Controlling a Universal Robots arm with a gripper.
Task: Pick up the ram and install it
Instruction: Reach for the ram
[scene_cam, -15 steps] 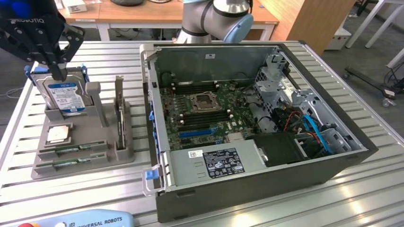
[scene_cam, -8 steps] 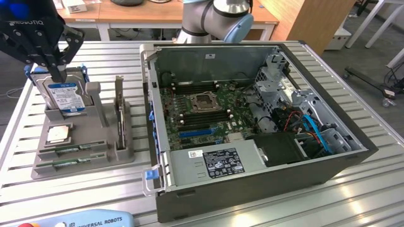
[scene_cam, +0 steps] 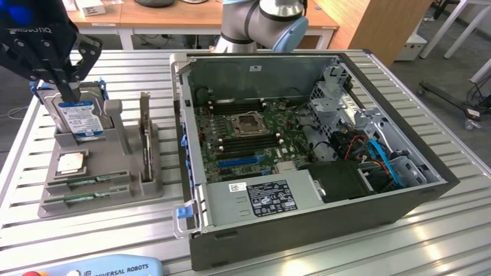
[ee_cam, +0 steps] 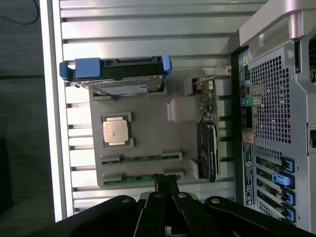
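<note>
"UNIVERSAL ROBOTS" stands in dark capitals, beside a small logo, on the pale blue pendant (scene_cam: 115, 268) at 7 o'clock in the exterior view. At 10 o'clock, white lettering on the black gripper (scene_cam: 69, 92) appears to read "ROBOTIQ". The drive (scene_cam: 80, 118) at 9 o'clock and the power supply (scene_cam: 265, 198) at 6 o'clock carry labels whose print cannot be read.

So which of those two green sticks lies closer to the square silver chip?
The ram in the slot beside the chip; the other ram lies one slot further, along the outer edge of the holder.
</note>
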